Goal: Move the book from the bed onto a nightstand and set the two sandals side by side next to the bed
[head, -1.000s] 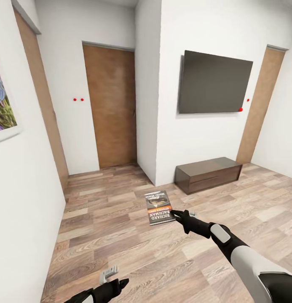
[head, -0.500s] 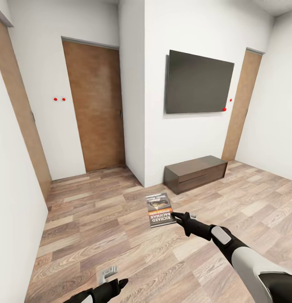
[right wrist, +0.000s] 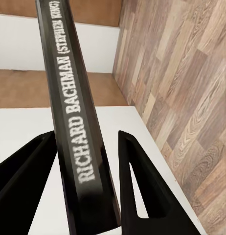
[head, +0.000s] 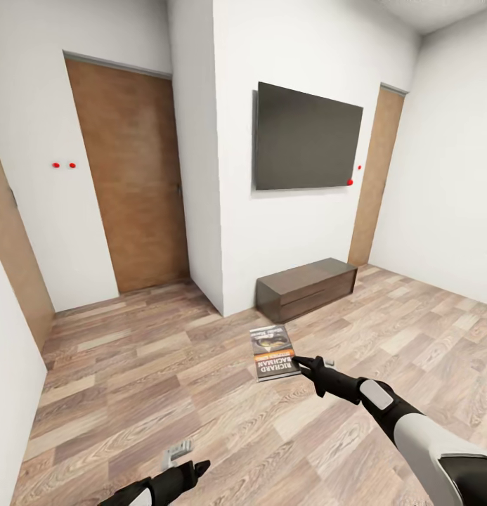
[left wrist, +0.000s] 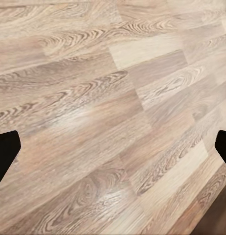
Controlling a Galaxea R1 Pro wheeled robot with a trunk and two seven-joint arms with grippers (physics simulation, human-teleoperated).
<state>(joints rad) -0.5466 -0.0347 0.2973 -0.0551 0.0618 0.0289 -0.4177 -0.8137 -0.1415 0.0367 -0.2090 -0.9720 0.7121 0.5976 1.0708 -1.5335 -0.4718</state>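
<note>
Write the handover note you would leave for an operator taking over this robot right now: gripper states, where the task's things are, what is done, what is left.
Right gripper: shut on the book, held by its edge out over the wooden floor; the spine reads RICHARD BACHMAN in the right wrist view.
Left gripper: open, holding nothing, high over the floor.
Ahead: a wall TV, a low dark cabinet and doors.
Done: book is off the bed and in hand.
Left: set the book on a nightstand, then place both sandals side by side next to the bed.
</note>
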